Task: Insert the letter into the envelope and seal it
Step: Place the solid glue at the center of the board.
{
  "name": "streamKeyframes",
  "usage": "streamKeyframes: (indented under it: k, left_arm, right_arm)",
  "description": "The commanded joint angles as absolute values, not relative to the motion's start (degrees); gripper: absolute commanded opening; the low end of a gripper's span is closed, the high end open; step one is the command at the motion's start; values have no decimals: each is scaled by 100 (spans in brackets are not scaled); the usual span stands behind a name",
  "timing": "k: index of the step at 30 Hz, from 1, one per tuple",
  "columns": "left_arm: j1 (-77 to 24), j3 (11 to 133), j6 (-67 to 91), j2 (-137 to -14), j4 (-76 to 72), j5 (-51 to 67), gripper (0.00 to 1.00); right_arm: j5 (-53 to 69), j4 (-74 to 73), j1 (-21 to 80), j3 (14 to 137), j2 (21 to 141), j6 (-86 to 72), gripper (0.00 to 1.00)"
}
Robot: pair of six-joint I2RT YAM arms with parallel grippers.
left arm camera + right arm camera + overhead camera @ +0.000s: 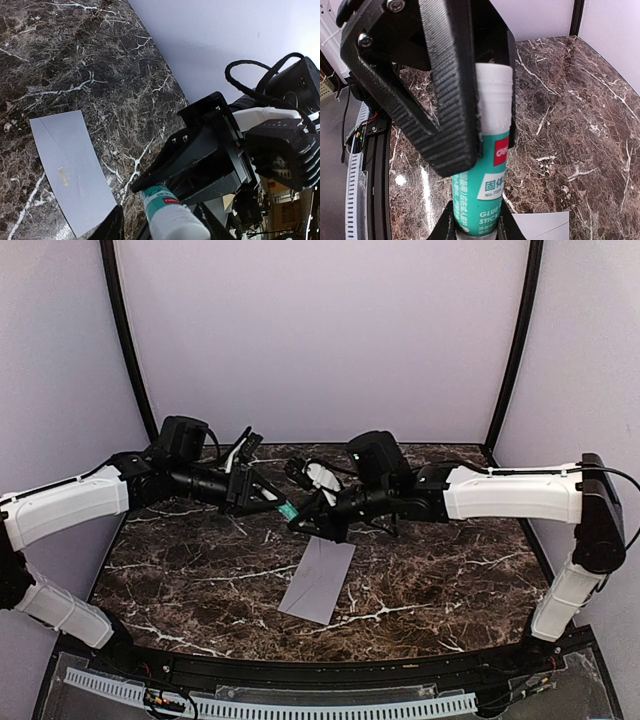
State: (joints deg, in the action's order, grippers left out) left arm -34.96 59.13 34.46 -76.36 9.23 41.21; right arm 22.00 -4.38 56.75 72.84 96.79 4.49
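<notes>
Grey envelope (318,580) flat on marble table (450,580), centre-near, flap apparently down. Letter not visible, probably inside. Right pincer (477,225) clamps glue stick (492,165) body; left pincer (167,225) around white cap (495,90), grip unclear. Gluing, sealing remain

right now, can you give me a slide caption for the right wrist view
Right fingers grip a teal-labelled glue stick over the marble table, envelope corner below.
</notes>
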Motion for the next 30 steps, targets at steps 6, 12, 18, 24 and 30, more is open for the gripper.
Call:
streamKeyframes:
  k: [6, 12, 18, 24, 30]
  left_arm:
    - [-3466, 6123, 3297, -7720, 1168, 4365, 23]
    - [-3463, 6117, 3343, -7785, 1184, 4513, 8]
    - [-3219, 6201, 3026, -7679, 1300, 3997, 4]
    - [-2707, 6505, 1835, -8013, 1875, 1997, 4]
    - [-2039, 6608, 1325, -8849, 1668, 1016, 4]
  right_arm:
    - [2192, -451, 5780, 7585, 9849, 615, 2]
    - [2018, -303, 5778, 7505, 9793, 563, 13]
    - [1722, 90, 5755, 7106, 9459, 296, 64]
    - [1046, 369, 5674, 6500, 8856, -136, 67]
    - [51, 360, 5566, 5884, 8062, -586, 70]
